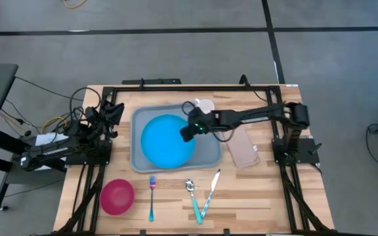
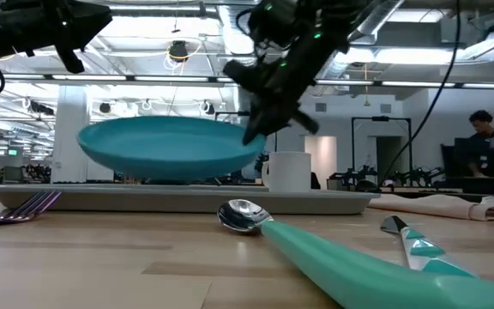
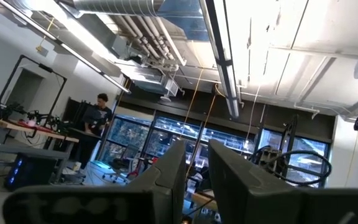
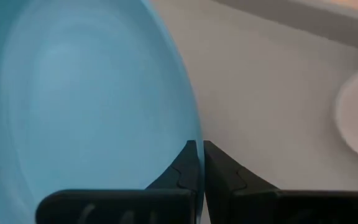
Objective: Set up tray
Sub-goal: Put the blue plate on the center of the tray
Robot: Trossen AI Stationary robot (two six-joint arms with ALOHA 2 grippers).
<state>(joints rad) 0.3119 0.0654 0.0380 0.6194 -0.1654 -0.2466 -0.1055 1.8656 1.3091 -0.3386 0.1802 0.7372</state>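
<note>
- The tray (image 1: 212, 155) is a wide, flat, grey-blue rectangle with rounded corners and a low raised rim; it lies on the wooden table (image 1: 254, 190) toward the far side, between the two arms.
- A round bright-blue plate (image 1: 166, 141) is held above the tray, clear of its floor and slightly tilted in the low view; it covers much of the tray's left and middle.
- The right gripper (image 1: 188, 134) is clamped on the plate's right rim, fingers pressed together over the edge.
- A white cup (image 1: 204, 105) stands at the tray's far right corner.
- Just right of the tray lies a beige folded napkin (image 1: 243, 149).
- In front of the tray lie a fork (image 1: 152, 196), a spoon (image 1: 193, 200) and a knife (image 1: 210, 193), all teal-handled; a pink bowl (image 1: 117, 196) sits off its near left corner.
- The left gripper (image 1: 115, 113) waits left of the tray, pointing up at the ceiling, its fingers slightly apart and empty.
- Beyond the table is an open workshop with ceiling ducts, strip lights and benches; a person (image 2: 487, 142) stands far off.
</note>
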